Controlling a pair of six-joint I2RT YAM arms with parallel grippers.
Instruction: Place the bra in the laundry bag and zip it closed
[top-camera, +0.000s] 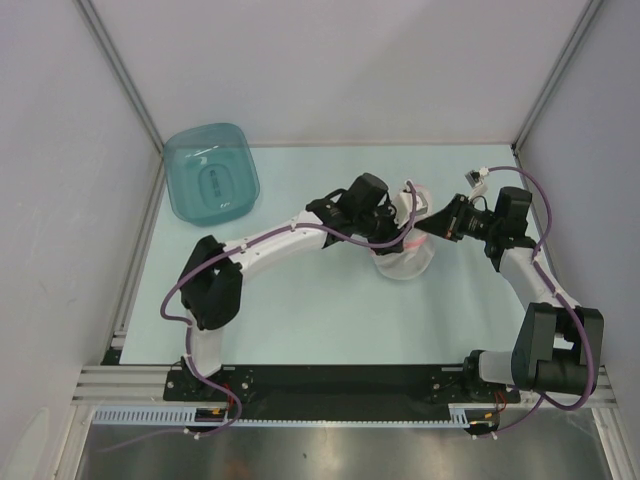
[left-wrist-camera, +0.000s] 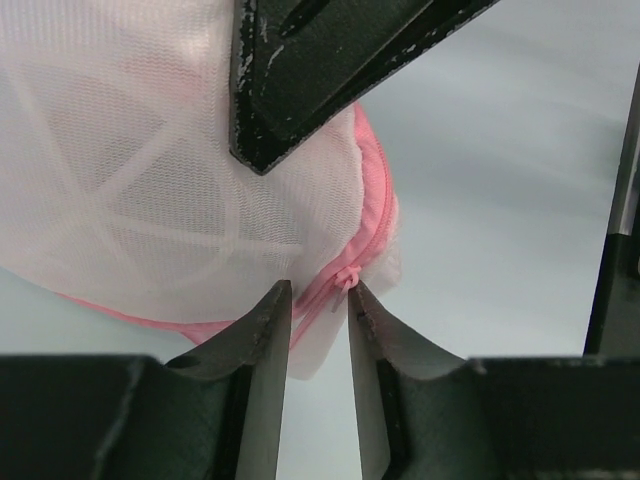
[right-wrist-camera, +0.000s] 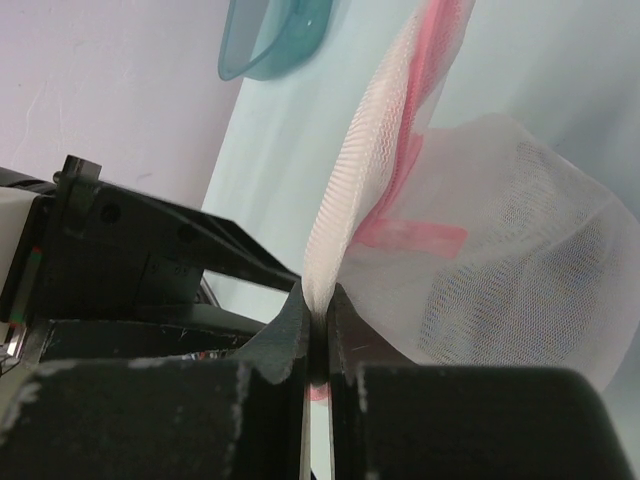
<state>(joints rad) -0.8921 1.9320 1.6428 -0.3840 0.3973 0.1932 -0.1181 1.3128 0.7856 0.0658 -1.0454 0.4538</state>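
The laundry bag (top-camera: 405, 262), a white mesh pouch with pink zipper trim, sits mid-table between my two grippers. My left gripper (left-wrist-camera: 320, 295) is open a little, and the pink zipper pull (left-wrist-camera: 346, 279) lies between its fingertips at the bag's edge (left-wrist-camera: 150, 170). My right gripper (right-wrist-camera: 318, 305) is shut on a fold of the bag's mesh (right-wrist-camera: 360, 170) and holds it up. Its black finger (left-wrist-camera: 300, 70) shows above the bag in the left wrist view. In the top view the left gripper (top-camera: 398, 222) and right gripper (top-camera: 432, 230) meet over the bag. The bra shows faintly through the mesh in the left wrist view.
A teal translucent tub (top-camera: 210, 172) stands at the back left of the pale table, and it also shows in the right wrist view (right-wrist-camera: 275, 35). White walls close the back and both sides. The arm bases sit on the black rail (top-camera: 340, 385) at the near edge.
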